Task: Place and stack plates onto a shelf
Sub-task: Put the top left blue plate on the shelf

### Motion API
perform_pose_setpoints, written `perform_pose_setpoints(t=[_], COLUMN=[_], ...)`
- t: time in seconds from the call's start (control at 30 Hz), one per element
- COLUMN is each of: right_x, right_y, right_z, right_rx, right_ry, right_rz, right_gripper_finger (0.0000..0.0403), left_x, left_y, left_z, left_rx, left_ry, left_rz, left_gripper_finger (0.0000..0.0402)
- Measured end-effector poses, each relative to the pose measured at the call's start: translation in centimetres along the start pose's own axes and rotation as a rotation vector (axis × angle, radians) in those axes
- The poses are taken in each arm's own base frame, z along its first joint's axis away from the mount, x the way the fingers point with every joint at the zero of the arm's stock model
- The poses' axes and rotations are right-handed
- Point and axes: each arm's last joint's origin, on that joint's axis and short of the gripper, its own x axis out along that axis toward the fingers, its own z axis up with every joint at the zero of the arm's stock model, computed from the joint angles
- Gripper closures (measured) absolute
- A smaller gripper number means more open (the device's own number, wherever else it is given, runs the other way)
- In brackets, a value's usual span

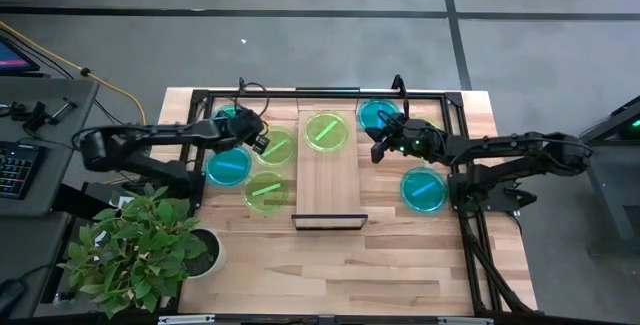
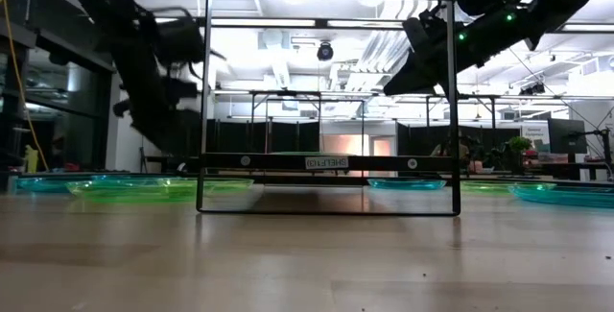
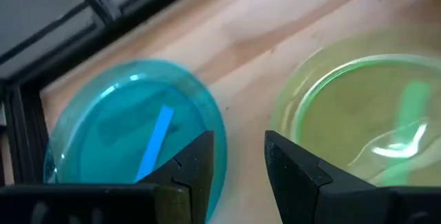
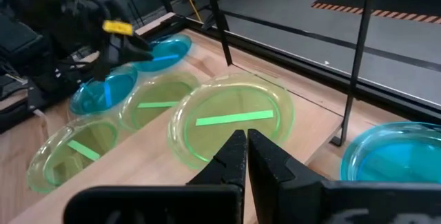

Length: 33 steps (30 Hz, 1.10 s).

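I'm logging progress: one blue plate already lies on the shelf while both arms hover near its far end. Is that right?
Not quite. The plate on the shelf is yellow-green, not blue, as the high view shows. The rest holds: the left tool and right tool both hover near the shelf's far end.

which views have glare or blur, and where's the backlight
Low view: bright ceiling lights backlight the shelf frame, leaving both arms as dark silhouettes. Left wrist view: the plates look soft, and glare streaks the yellow-green plate. Right wrist view: sharper, with the shelf's plate crisp.
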Motion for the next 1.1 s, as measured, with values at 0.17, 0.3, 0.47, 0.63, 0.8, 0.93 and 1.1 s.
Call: perform_pose_setpoints(t=[0.17,0.3,0.47,0.63,0.8,0.93,1.1], right_x=[0.0,0.0,0.0,0.0,0.0,0.1,0.2], right_y=[-0.1,-0.1,-0.1,-0.1,-0.1,-0.1,-0.1], right_z=[0.0,0.0,0.0,0.0,0.0,0.0,-0.1], right_rx=[0.001,0.006,0.013,0.017,0.017,0.016,0.014], right_ry=[0.0,0.002,0.002,0.002,0.003,0.004,0.012], right_rz=[-0.005,-0.001,-0.001,-0.001,-0.002,-0.002,-0.006], right_gripper_finger=[0.0403,0.0403,0.0403,0.0403,0.0403,0.0403,0.0403], left_x=[1.5,1.4,1.2,1.2,1.6,2.1,2.6], left_y=[0.0,0.3,0.4,0.3,0.4,0.5,0.3], left_z=[-0.5,-0.6,-0.9,-1.0,-1.5,-1.6,-1.9], left_rx=[0.044,0.049,0.057,0.053,0.068,0.066,0.073], left_ry=[0.068,0.085,0.128,0.136,0.156,0.176,0.207], left_rz=[0.037,0.053,0.037,0.011,0.039,0.052,0.03], left_gripper_finger=[0.0284,0.0284,0.0284,0.0284,0.0284,0.0284,0.0284])
